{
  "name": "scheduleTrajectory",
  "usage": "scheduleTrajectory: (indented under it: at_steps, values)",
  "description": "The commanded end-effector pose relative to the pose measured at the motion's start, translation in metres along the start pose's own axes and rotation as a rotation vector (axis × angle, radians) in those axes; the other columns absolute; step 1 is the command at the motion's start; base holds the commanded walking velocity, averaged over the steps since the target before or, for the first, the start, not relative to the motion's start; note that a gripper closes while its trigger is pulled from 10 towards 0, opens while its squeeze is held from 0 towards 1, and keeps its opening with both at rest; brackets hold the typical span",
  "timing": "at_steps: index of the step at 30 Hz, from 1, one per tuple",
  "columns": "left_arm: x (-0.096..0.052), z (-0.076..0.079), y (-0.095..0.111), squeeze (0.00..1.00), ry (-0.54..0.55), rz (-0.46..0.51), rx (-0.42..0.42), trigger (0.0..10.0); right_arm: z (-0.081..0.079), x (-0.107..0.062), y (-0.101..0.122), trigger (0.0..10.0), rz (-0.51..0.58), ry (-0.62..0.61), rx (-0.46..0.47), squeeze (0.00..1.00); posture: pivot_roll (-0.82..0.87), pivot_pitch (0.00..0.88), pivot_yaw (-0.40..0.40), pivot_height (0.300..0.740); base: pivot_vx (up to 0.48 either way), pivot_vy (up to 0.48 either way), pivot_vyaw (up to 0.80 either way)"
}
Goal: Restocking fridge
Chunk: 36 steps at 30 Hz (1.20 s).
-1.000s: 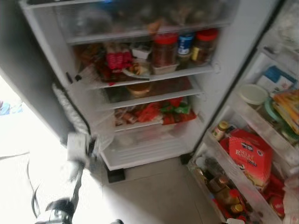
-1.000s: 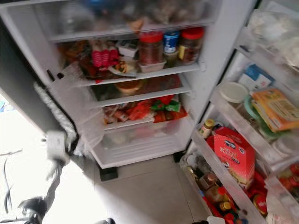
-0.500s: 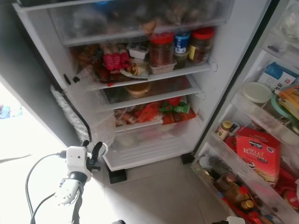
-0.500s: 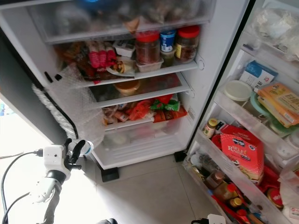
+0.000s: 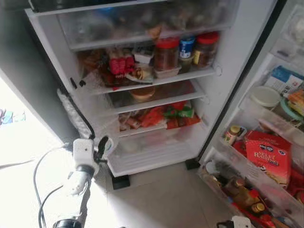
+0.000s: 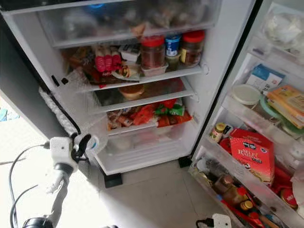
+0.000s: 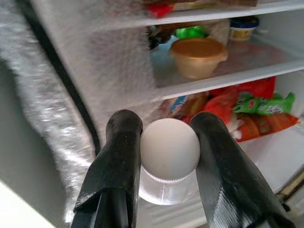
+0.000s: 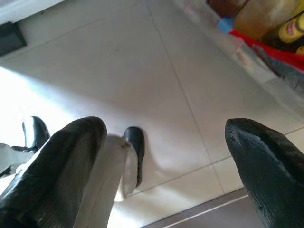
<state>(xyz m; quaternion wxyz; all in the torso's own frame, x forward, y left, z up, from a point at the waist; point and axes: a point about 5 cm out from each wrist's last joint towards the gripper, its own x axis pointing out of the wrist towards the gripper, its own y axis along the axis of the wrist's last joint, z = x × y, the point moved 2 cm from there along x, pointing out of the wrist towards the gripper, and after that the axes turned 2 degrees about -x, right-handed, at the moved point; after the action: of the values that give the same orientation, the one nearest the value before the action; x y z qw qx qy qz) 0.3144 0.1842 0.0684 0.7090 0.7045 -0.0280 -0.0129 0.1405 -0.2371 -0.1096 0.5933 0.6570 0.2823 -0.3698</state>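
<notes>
Left tool (image 7: 166, 156): closed on a small clear bottle with a white cap (image 7: 169, 148), one black finger (image 7: 118, 156) pressed to each side of the cap; it hangs at the near left of the open fridge, just in front of the lower drawer's left corner.
Right tool (image 8: 166, 156): fingers spread wide apart, holding nothing, pointing down at the floor on the near right.
Fridge (image 5: 237, 57): white, door swung open to the right, with bubble wrap along its left front edge and outer side.
Fridge door (image 6: 256, 190): on the right, with racks crowded with goods.
Floor (image 5: 156, 199): pale tiles, brightly sunlit on the left.
Top compartment (image 5: 147, 21): far, behind a clear front, contents blurred.
Jar shelf (image 5: 156, 78): three jars at its right, red packets and small tubs at its left.
Middle shelf (image 6: 142, 99): carries a tan lidded bowl (image 7: 198, 57).
Lower shelf (image 5: 156, 124): red and green packets (image 5: 164, 116) lie across it.
Lower drawer (image 6: 142, 147): clear and pale, at the bottom of the fridge.
Red box (image 5: 267, 156): stands upright in a door rack.
Sauce bottles (image 5: 242, 194): in the lowest door rack, near right.
Cable (image 6: 19, 180): black, looping beside the left arm.
</notes>
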Motion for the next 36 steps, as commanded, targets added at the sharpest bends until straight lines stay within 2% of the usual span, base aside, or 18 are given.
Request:
scheduleTrajectory:
  at_steps: [1, 10, 17, 23, 29, 32, 35, 36]
  values:
    - [-0.003, 0.0, -0.009, 0.0, 0.009, -0.04, 0.01, 10.0, 0.003, -0.002, -0.008, 10.0, -0.034, -0.009, 0.007, 0.0, -0.03, 0.041, -0.003, 0.74, 0.0, 0.0, 0.0]
    - [-0.014, -0.012, -0.01, 0.0, 0.043, -0.039, 0.021, 10.0, 0.003, -0.008, -0.026, 10.0, -0.084, 0.006, -0.028, 0.0, -0.02, 0.07, 0.012, 0.74, 0.0, 0.0, 0.0]
    - [-0.022, -0.004, -0.023, 0.0, -0.014, -0.101, 0.039, 10.0, 0.004, -0.009, -0.029, 10.0, -0.075, 0.003, -0.035, 0.0, -0.08, 0.083, 0.042, 0.74, 0.0, 0.0, 0.0]
    - [-0.018, -0.007, -0.018, 0.0, -0.006, -0.087, 0.043, 10.0, -0.002, -0.008, -0.029, 10.0, -0.084, 0.019, -0.048, 0.0, -0.06, 0.086, 0.034, 0.74, 0.0, -0.135, 0.0]
    - [-0.014, -0.017, -0.006, 0.0, 0.046, -0.041, 0.048, 10.0, -0.01, -0.005, -0.026, 10.0, -0.098, 0.065, -0.092, 0.0, 0.01, 0.096, -0.017, 0.74, 0.0, -0.269, 0.0]
    - [-0.011, -0.016, -0.004, 0.0, 0.043, -0.035, 0.051, 10.0, -0.009, -0.004, -0.021, 10.0, -0.091, 0.075, -0.121, 0.0, 0.02, 0.093, -0.02, 0.74, 0.0, -0.269, 0.0]
    - [-0.008, -0.019, -0.003, 0.0, 0.055, -0.033, 0.047, 10.0, -0.007, -0.002, -0.015, 10.0, -0.071, 0.052, -0.11, 0.0, -0.01, 0.076, 0.003, 0.74, 0.0, -0.271, 0.0]
    - [-0.002, -0.014, -0.002, 0.0, 0.046, -0.032, 0.038, 10.0, -0.004, -0.002, -0.01, 10.0, -0.054, 0.038, -0.101, 0.0, -0.03, 0.058, 0.011, 0.74, 0.0, -0.274, 0.0]
